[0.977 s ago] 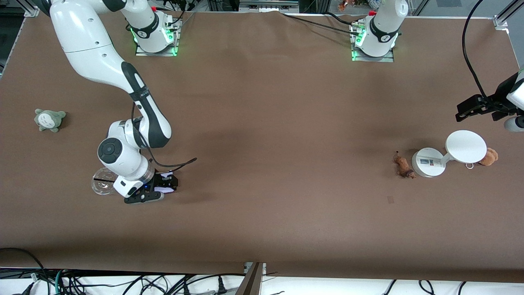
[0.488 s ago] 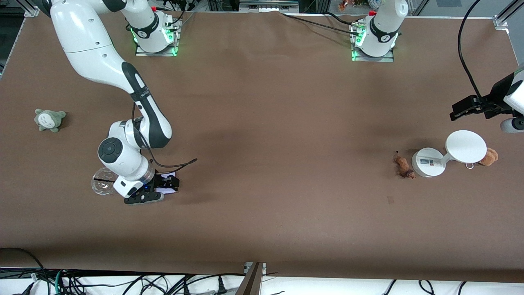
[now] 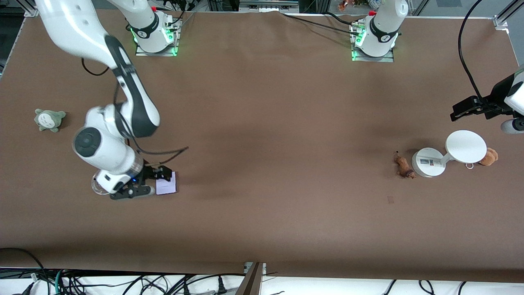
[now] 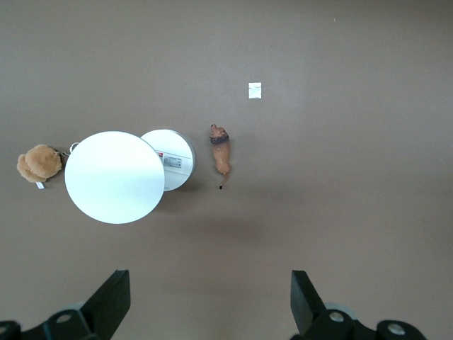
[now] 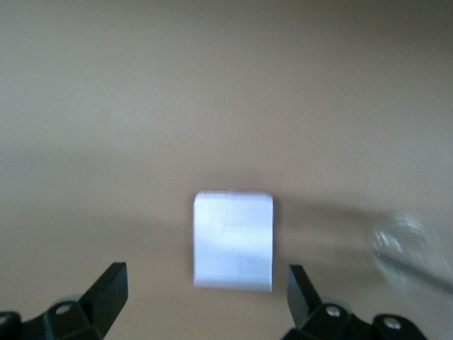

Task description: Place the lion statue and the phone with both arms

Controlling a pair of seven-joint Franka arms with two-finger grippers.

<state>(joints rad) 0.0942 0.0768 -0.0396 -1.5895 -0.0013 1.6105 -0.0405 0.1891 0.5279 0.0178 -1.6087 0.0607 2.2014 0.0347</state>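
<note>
The phone [image 3: 166, 183], a pale lavender rectangle, lies flat on the brown table toward the right arm's end. My right gripper [image 3: 153, 182] is rising well above the table beside it, open and holding nothing; the right wrist view shows the phone [image 5: 233, 241] lying free ahead of the right gripper [image 5: 207, 294]. The lion statue [image 3: 403, 165] lies on its side beside the white stand's base, toward the left arm's end. My left gripper [image 3: 464, 110] hangs open and empty above the table near that end. In the left wrist view the lion statue [image 4: 221, 150] is well ahead of the left gripper [image 4: 209, 297].
A white stand has a round base [image 3: 428, 162] and a raised disc [image 3: 465, 146], with an orange-brown plush [image 3: 489, 156] beside it. A clear cup [image 3: 97, 185] is partly hidden under the right wrist. A grey-green plush [image 3: 49, 119] sits near the right arm's end.
The right gripper opened and let go of the phone, then rose and drew back toward the clear cup. The phone stays flat on the table. The left gripper shifted slightly, then held still.
</note>
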